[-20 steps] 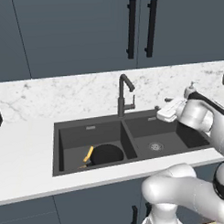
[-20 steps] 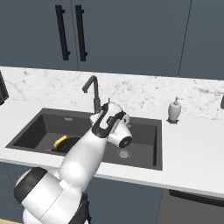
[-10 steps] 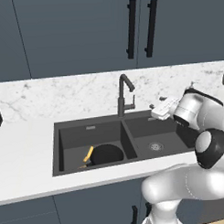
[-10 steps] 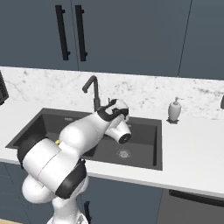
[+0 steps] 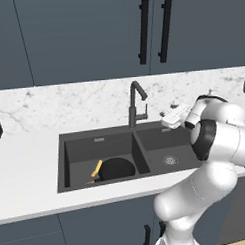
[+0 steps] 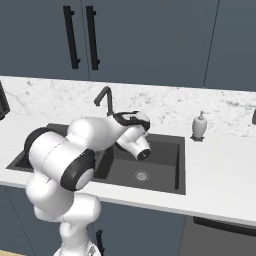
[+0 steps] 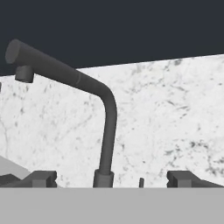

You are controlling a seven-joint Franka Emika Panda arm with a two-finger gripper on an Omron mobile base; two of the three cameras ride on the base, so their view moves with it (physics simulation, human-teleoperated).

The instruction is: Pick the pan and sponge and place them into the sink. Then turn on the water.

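Observation:
The dark grey double-basin sink [image 5: 165, 138] is set in the marble counter. Inside its left basin lies the black pan [image 5: 117, 169], yellow handle [image 5: 96, 169] pointing left. I cannot pick out the sponge. My gripper [image 5: 164, 121] hovers over the right basin's back edge, just right of the dark gooseneck faucet [image 5: 135, 104], and faces it. In the hand view the faucet [image 7: 107, 127] stands straight ahead, spout [image 7: 24, 72] at upper left with no water falling, and the open gripper [image 7: 113, 178] has its fingertips [image 7: 42, 178] wide apart on either side of the faucet base.
A white soap dispenser [image 6: 199, 126] stands on the counter right of the sink. A small lever [image 7: 141, 181] sits beside the faucet base. Dark cabinets with black handles [image 5: 154, 31] hang above. My arm [image 6: 75, 155] bulks over the sink's front.
The hand has shifted slightly left toward the faucet while the arm's elbow swung round and forward. The pan has not moved.

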